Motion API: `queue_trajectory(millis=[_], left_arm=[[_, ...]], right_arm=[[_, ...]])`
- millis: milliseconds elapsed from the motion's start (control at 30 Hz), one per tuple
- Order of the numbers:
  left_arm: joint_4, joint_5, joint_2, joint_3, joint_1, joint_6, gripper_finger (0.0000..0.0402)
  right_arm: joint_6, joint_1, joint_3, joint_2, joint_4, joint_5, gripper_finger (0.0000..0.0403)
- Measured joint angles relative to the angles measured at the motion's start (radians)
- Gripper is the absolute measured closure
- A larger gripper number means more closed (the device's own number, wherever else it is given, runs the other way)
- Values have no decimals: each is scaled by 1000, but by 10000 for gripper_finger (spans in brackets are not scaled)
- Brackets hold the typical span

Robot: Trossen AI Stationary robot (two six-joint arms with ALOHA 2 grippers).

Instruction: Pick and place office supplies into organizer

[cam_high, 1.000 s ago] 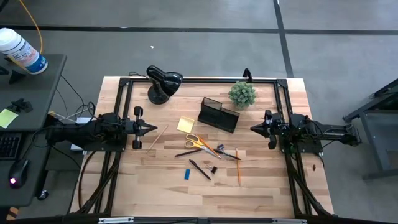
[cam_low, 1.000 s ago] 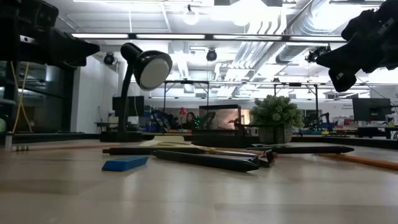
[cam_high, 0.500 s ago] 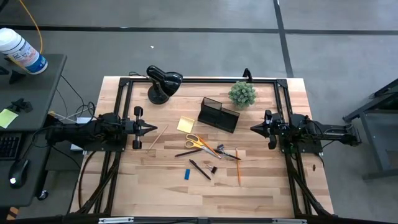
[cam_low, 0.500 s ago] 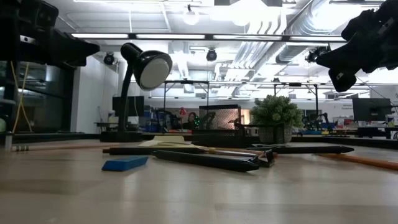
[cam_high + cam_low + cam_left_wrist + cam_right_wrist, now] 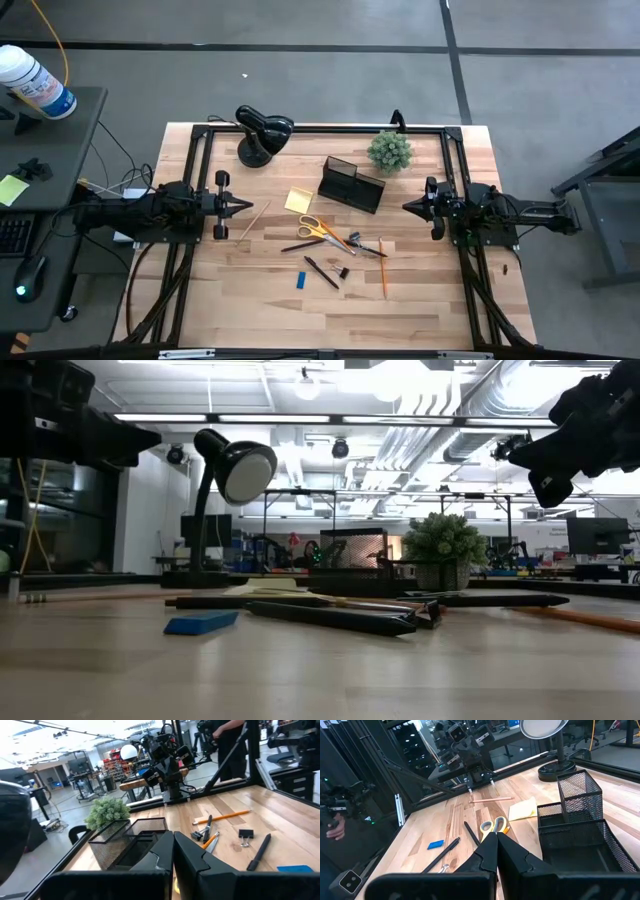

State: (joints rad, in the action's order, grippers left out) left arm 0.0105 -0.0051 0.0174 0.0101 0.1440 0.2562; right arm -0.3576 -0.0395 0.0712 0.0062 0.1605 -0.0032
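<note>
The black mesh organizer (image 5: pixel 352 184) stands on the table's far middle, also seen as organizer (image 5: pixel 580 820). Near it lie the yellow sticky-note pad (image 5: pixel 298 200), orange-handled scissors (image 5: pixel 322 229), three black pens (image 5: pixel 321 272), a small blue block (image 5: pixel 300 280), a black clip (image 5: pixel 343 271), an orange pencil (image 5: pixel 383 280) and a wooden pencil (image 5: pixel 259 216), all flat on the wood. My left gripper (image 5: pixel 245 205) hovers shut at the left side, pointing right. My right gripper (image 5: pixel 405 207) hovers shut at the right side, pointing left. Neither touches anything.
A black desk lamp (image 5: pixel 262 133) stands at the far left and a green potted plant (image 5: pixel 389 151) at the far right behind the organizer. A black frame (image 5: pixel 320 127) borders the table. Bare wood lies along the near edge (image 5: pixel 330 325).
</note>
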Motion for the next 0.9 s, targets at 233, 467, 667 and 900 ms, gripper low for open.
queue_trajectory(millis=[233, 467, 667, 900], left_arm=[[0, 0, 0, 0, 0, 0, 401], [0, 12, 0, 0, 0, -2, 401], [0, 10, 0, 0, 0, -56, 401], [1, -7, 0, 0, 0, -81, 401]], right_arm=[[0, 0, 0, 0, 0, 0, 402], [0, 0, 0, 0, 0, 0, 402], [2, 0, 0, 0, 0, 17, 402], [26, 0, -2, 0, -24, 38, 402]])
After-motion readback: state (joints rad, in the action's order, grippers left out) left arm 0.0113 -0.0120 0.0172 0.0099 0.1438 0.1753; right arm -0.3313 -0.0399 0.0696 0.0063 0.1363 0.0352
